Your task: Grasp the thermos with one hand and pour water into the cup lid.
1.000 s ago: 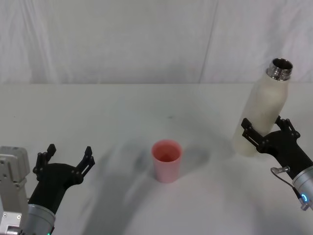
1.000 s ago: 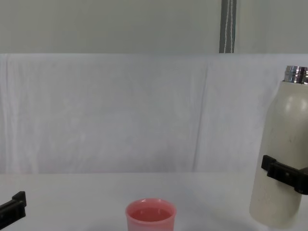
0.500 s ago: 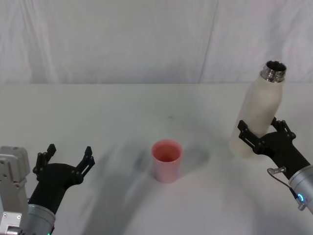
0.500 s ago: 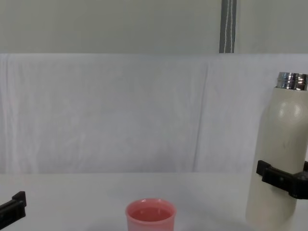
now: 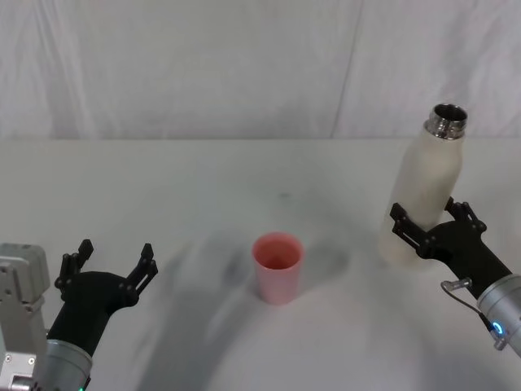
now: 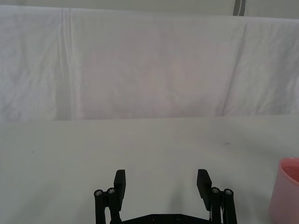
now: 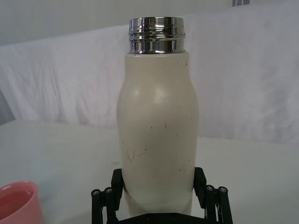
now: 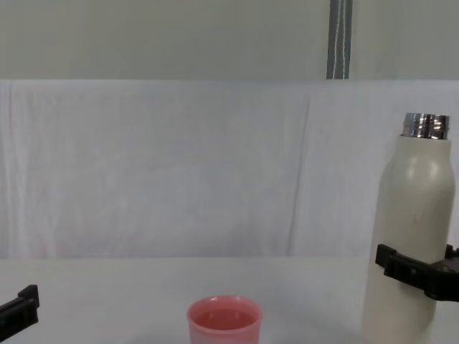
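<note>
The cream-white thermos [image 5: 425, 186] stands nearly upright at the right of the table, its open steel neck [image 7: 156, 34] at the top. My right gripper [image 5: 431, 221] is shut on its lower body, a black finger [image 8: 396, 263] on each side. In the right wrist view the thermos [image 7: 158, 140] sits between the fingers [image 7: 117, 184]. The pink cup lid [image 5: 278, 267] stands upright mid-table, left of the thermos and apart from it; I also see the cup lid [image 8: 224, 321] low in the chest view. My left gripper [image 5: 112, 259] hovers open at the near left, holding nothing.
A white cloth covers the table [image 5: 203, 187] and hangs as a backdrop behind it. The cup lid's edge [image 6: 286, 193] shows beside my left gripper [image 6: 161, 182] in the left wrist view. Bare tabletop lies between the cup lid and each gripper.
My right gripper has carried the thermos leftward, toward the cup lid, and a little lower. The left arm and the cup lid have stayed put.
</note>
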You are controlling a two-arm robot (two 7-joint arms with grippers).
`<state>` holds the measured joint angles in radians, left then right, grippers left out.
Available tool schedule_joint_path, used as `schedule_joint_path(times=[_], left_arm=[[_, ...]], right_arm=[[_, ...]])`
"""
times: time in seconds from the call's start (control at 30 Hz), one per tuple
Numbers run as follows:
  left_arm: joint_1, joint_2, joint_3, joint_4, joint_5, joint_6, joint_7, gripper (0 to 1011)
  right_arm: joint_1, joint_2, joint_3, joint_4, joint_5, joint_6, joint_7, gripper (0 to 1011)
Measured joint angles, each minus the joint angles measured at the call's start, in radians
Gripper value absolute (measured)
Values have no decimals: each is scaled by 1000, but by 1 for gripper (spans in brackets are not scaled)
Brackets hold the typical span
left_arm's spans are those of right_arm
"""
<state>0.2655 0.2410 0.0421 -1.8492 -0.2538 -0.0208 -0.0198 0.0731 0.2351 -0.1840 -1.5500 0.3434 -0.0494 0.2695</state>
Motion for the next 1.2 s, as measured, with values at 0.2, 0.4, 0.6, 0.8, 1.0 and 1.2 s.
schedule_joint_path(times=[0.2, 0.4, 0.6, 0.8, 1.0, 1.2], left_arm=[[0, 0, 0, 0, 0, 0, 0, 1001], [0, 0, 0, 0, 0, 0, 0, 1001], [0, 0, 0, 0, 0, 0, 0, 1001], [0, 0, 0, 0, 0, 0, 0, 1001], [0, 0, 0, 0, 0, 0, 0, 1001], [0, 0, 0, 0, 0, 0, 0, 1001]], right_arm=[[11, 8, -8, 6, 1, 16, 3, 940], [24, 11, -19, 21, -5, 16, 4, 940], [36, 17, -33, 34, -35, 6, 1, 940], [44, 16, -43, 48, -69, -16, -4, 940], [47, 9, -44, 61, -81, -25, -4, 940], [48, 4, -43, 69, -89, -30, -4, 940]])
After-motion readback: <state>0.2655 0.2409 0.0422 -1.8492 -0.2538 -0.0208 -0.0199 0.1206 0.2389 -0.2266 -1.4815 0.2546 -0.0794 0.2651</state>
